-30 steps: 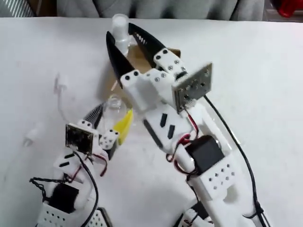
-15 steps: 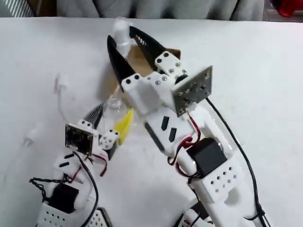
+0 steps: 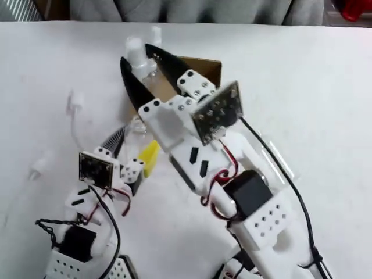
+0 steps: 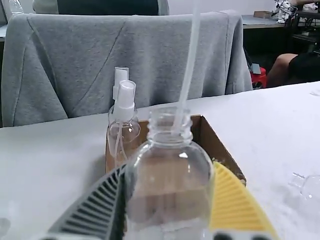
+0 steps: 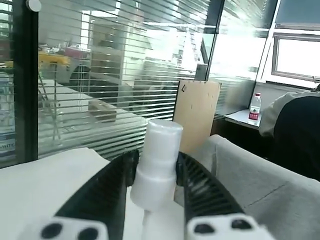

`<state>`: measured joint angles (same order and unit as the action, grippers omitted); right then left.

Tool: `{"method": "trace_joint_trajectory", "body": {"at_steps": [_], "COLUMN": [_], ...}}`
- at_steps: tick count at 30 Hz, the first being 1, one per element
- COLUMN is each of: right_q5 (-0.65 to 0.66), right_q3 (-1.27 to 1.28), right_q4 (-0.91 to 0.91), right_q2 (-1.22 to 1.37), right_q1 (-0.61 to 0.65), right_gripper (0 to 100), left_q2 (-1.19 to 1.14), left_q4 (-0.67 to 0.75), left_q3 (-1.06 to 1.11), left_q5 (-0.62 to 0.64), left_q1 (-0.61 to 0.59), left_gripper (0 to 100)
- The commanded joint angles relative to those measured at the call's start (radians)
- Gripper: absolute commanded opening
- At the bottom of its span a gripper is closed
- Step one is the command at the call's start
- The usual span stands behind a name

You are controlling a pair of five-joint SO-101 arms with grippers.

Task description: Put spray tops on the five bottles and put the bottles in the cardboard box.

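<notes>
Where the table is seen from above, the right gripper [image 3: 138,55] is found clenched on a white plastic spray top [image 3: 135,46], which is held high by the near edge of the cardboard box [image 3: 204,67]. The left gripper [image 3: 139,138] is placed lower and nearer the arms' bases, its ribbed grey and yellow fingers closed on a clear bottle [image 3: 138,125]. Two loose spray tops [image 3: 72,106] are left lying on the white table [image 3: 302,70], well apart from both arms.

In the left wrist view, the bottle [image 4: 167,190] is gripped upright, round-shouldered and glassy, with its threaded neck open. A thin translucent dip tube [image 4: 189,60] is seen coming down from above, slightly tilted, and its lower end appears to enter the neck. The top is therefore judged to lie straight above the bottle, so a descent along the tube's long axis is called for. Behind, two capped bottles [image 4: 122,125] are stood in the box [image 4: 220,150].

In the right wrist view, the cylindrical top [image 5: 162,135] is pinched between the black, ridged jaws.
</notes>
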<state>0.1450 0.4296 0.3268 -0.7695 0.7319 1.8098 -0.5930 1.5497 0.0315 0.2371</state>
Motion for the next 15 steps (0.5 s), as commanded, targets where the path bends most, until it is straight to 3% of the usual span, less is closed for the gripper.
{"method": "trace_joint_trajectory", "body": {"at_steps": [1,9,15], "right_q5": [0.017,0.017,0.018], "right_q3": [-0.018,-0.021,-0.110], "right_q4": [-0.002,0.022,0.294], "right_q2": [0.030,0.077,0.081], "right_q1": [0.001,0.007,0.084], "right_gripper": [1.6,1.6,1.6], "left_q2": [0.018,0.018,0.018], "left_q4": [0.008,0.008,0.008], "left_q3": [-0.018,-0.018,-0.018], "left_q5": [-0.006,-0.006,-0.006], "left_q1": [-0.012,-0.012,-0.012], "left_gripper": [2,2,2]}}
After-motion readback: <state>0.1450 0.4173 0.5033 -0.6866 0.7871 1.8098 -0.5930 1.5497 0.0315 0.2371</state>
